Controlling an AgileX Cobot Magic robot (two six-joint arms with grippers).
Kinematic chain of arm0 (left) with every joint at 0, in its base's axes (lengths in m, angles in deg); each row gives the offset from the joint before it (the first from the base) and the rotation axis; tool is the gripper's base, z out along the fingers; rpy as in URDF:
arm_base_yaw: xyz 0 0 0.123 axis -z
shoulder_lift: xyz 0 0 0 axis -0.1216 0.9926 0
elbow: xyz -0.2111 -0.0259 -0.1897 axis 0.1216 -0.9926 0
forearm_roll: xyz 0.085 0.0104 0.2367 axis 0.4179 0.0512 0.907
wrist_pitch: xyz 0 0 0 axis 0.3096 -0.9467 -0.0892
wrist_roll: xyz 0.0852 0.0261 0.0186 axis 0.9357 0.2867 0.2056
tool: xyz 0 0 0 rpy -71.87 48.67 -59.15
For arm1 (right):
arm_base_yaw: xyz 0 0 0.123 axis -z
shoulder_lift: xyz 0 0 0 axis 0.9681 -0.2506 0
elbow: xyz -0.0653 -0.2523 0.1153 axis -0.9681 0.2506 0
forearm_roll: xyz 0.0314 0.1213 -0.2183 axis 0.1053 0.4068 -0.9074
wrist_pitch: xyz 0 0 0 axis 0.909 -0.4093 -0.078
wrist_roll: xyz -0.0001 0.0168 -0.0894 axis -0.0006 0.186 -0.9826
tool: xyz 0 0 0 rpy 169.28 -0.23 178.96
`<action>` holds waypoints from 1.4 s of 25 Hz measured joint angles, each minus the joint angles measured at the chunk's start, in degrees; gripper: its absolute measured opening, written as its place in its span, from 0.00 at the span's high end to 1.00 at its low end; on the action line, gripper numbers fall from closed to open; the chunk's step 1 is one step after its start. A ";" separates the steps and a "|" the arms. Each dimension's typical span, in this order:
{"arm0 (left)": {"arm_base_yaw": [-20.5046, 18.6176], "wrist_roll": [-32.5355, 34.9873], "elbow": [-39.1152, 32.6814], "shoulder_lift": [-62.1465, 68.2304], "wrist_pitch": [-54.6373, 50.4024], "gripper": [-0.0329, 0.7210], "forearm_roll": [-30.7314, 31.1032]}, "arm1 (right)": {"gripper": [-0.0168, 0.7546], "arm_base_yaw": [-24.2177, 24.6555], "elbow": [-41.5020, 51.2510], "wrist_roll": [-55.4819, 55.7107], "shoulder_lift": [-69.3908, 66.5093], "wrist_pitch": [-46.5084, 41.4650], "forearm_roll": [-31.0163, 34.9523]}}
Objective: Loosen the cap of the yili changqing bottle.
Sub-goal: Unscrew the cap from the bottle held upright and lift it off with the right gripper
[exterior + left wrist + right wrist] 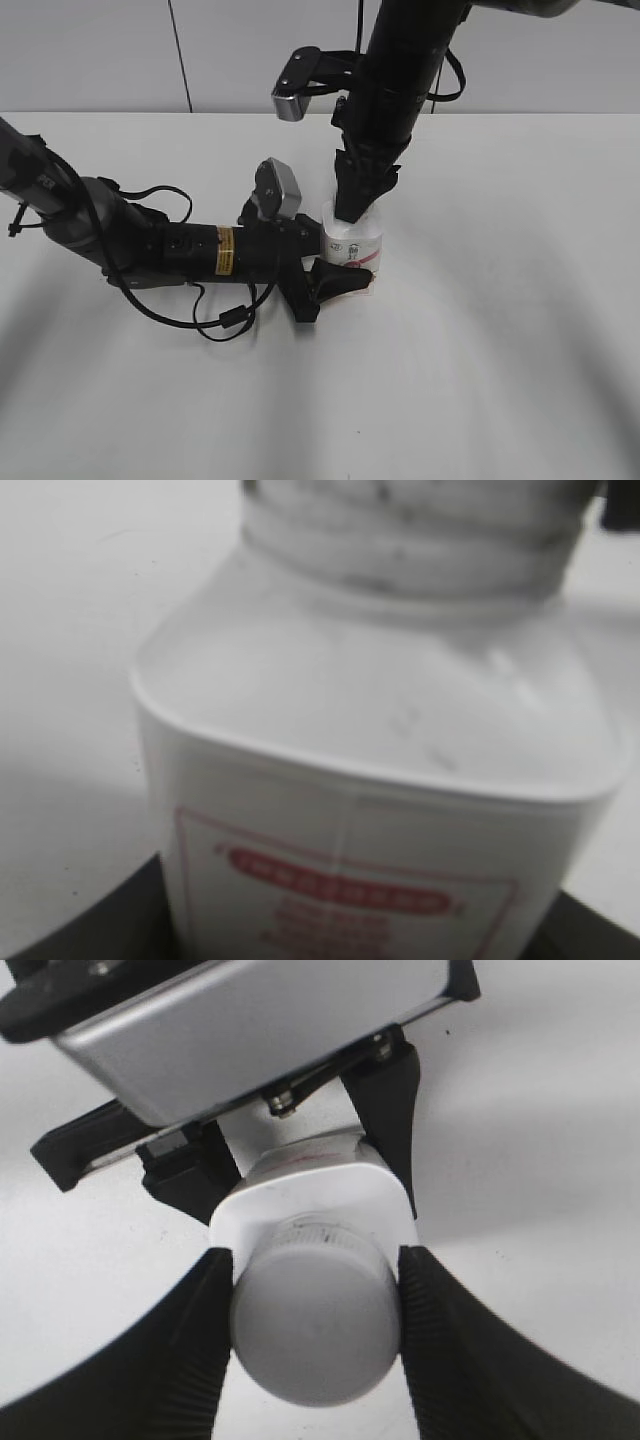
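The yili changqing bottle (356, 245) stands upright on the white table, a white squarish bottle with a pink-red label (340, 890). From the left, my left gripper (336, 262) is shut on the bottle's body; its dark fingers (392, 1110) sit on either side of the body. My right gripper (315, 1310) comes straight down from above and is shut on the round white cap (315, 1335), with a ribbed pad (445, 1345) pressed against each side. In the left wrist view the bottle (380, 730) fills the frame, and the ribbed cap (420, 530) shows at the top edge.
The white table (500, 350) spreads out around the bottle with nothing else on it. The left arm (150, 245) lies low across the left side, its cable looping toward the front. A pale wall rises behind the table's far edge.
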 joint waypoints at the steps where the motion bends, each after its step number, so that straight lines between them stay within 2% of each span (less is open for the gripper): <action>1: 0.00 0.00 0.00 0.00 0.00 0.41 0.00 | 0.46 0.00 0.00 -2.82 0.00 0.00 0.01; 5: 0.00 0.00 0.00 0.00 0.00 0.41 0.04 | 0.47 0.00 0.00 -13.66 0.00 -0.12 0.07; 8: 0.00 0.00 0.00 0.00 0.00 0.41 0.04 | 0.47 0.00 0.00 -17.19 0.00 -0.17 0.08; 29: 0.00 0.00 0.00 0.00 0.00 0.41 0.04 | 0.46 0.00 0.00 -18.13 0.00 -0.22 0.30; 35: 0.00 0.00 0.00 0.00 0.10 0.41 0.18 | 0.36 0.00 0.07 -16.12 0.00 -0.11 0.30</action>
